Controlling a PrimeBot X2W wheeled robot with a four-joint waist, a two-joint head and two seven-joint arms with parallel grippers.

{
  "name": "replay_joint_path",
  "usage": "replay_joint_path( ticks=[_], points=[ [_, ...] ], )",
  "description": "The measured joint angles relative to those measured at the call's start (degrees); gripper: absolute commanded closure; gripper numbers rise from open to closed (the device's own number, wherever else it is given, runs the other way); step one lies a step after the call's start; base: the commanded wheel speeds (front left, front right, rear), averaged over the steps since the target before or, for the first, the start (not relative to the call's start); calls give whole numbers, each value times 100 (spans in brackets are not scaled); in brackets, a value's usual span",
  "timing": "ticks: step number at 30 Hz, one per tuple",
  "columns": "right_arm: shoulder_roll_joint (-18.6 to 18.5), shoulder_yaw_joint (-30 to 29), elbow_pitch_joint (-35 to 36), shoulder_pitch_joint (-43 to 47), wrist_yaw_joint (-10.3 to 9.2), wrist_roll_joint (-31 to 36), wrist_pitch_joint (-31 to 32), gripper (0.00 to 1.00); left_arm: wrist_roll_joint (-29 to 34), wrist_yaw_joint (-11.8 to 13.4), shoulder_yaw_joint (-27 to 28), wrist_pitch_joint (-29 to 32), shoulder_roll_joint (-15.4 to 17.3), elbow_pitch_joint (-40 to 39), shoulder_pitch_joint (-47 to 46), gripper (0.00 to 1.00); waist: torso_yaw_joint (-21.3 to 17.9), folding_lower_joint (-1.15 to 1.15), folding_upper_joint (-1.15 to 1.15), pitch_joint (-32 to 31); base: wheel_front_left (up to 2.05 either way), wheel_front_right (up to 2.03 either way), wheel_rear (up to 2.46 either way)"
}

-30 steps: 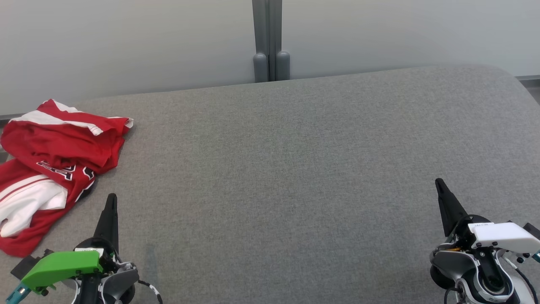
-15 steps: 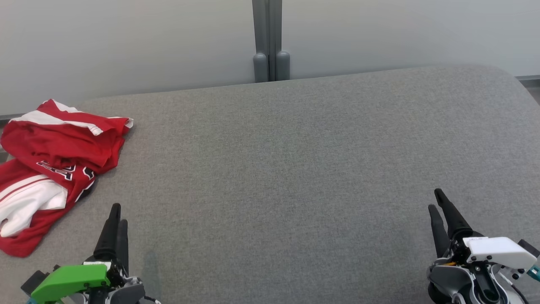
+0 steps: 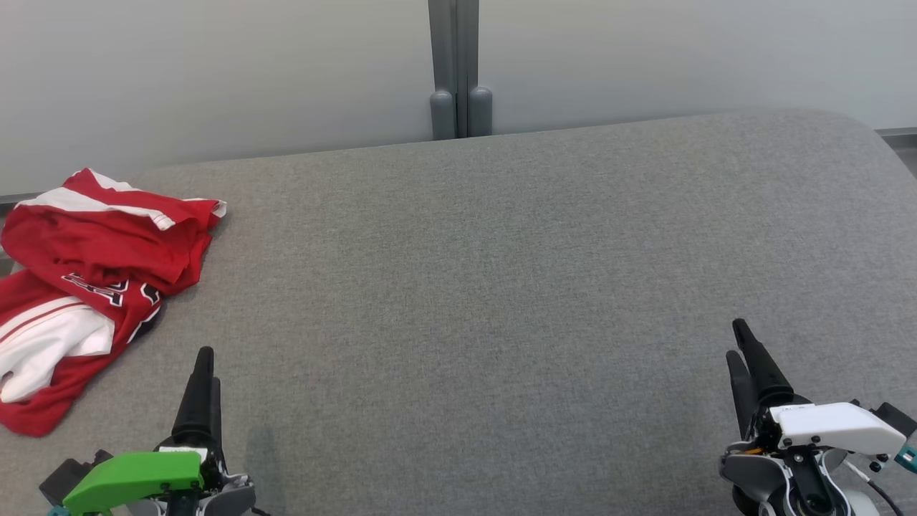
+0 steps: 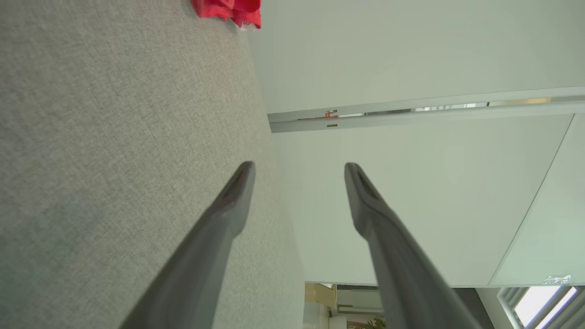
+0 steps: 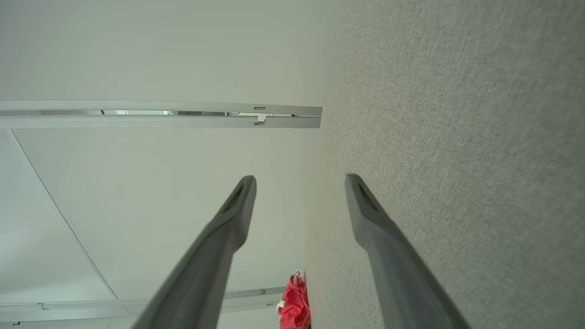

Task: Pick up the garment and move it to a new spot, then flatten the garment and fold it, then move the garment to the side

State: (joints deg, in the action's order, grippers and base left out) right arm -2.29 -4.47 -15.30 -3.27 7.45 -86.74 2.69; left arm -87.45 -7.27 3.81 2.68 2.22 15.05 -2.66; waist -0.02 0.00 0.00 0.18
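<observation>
The garment [image 3: 93, 265], a crumpled red-and-white jersey, is laid at the left edge of the grey padded surface [image 3: 466, 287], its long axis running far to near. The left gripper [image 4: 299, 167], near it, and the right gripper [image 5: 300, 179], well apart from it, are held with fingers spread wide.

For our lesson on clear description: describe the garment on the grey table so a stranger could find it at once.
Find the wide grey table before the pale wall. At its left edge lies a crumpled shirt. Bright red cloth with white bands and dark lettering sets it apart from the plain grey around it.
</observation>
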Motion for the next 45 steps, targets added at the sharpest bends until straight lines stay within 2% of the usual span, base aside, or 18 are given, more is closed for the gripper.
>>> replay_joint_path(
  ticks=[25,37,45],
  points=[
    [-10,354,584,94,0,3050,-561,0,2539,300,-509,-573,7,-584,91,0,13,0,0,24,0,0,0],
    [-16,486,661,165,1,4207,-786,0,3868,375,-650,-788,14,-646,210,0,20,0,0,30,0,0,0],
    [-21,590,669,181,1,4841,-921,0,4411,422,-704,-931,16,-641,274,0,32,0,0,37,0,0,0]
  ],
)
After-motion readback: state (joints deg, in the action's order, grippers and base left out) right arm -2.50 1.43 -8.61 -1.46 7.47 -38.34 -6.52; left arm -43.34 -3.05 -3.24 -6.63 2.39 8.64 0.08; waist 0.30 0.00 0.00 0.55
